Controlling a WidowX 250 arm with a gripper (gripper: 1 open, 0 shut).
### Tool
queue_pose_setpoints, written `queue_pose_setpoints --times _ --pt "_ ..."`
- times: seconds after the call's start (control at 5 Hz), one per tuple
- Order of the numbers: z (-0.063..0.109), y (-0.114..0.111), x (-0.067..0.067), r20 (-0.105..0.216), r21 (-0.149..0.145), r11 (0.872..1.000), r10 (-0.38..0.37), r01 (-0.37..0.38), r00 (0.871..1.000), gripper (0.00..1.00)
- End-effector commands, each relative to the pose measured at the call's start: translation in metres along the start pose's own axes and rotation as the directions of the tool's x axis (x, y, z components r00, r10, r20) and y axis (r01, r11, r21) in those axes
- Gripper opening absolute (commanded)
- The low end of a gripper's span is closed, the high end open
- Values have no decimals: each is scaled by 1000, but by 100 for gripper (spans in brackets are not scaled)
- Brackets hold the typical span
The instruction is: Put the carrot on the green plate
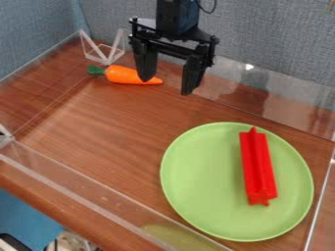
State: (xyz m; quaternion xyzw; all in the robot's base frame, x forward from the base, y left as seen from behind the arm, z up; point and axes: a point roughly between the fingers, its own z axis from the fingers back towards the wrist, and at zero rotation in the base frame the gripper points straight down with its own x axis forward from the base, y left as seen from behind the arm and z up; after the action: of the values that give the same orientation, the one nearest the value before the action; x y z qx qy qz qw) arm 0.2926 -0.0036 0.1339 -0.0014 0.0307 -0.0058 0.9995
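Brown wood-grain makes up the table (92,127), the widest surface in view, bounded by clear low walls along its edges. On it, in the lower right of the frame, the green plate (197,186) is laid flat, and a red bar (257,167) is seen resting lengthwise on its right half, so only the left half is left free for anything set down. At the top centre, the black gripper (171,73) is held pointing down with its fingers spread wide and nothing between them; it is positioned just right of the target, probably as a lead-in to a descent. Smallest of all, the carrot (135,76) is found lying on its side in the upper left, leafy end toward the corner, well apart from the plate. A grasp is judged not yet made.
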Motion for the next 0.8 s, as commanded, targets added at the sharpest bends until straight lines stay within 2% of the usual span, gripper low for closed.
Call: queue_pose_setpoints --times 0.0,0.2,0.4,0.6 --pt "-6 22 9 -8 17 993 -118 119 993 100" --pt "-10 51 23 -12 36 961 -274 274 962 100" --pt "-12 72 40 -9 73 900 -430 430 903 100" --pt "-14 87 56 -11 103 840 -535 533 845 100"
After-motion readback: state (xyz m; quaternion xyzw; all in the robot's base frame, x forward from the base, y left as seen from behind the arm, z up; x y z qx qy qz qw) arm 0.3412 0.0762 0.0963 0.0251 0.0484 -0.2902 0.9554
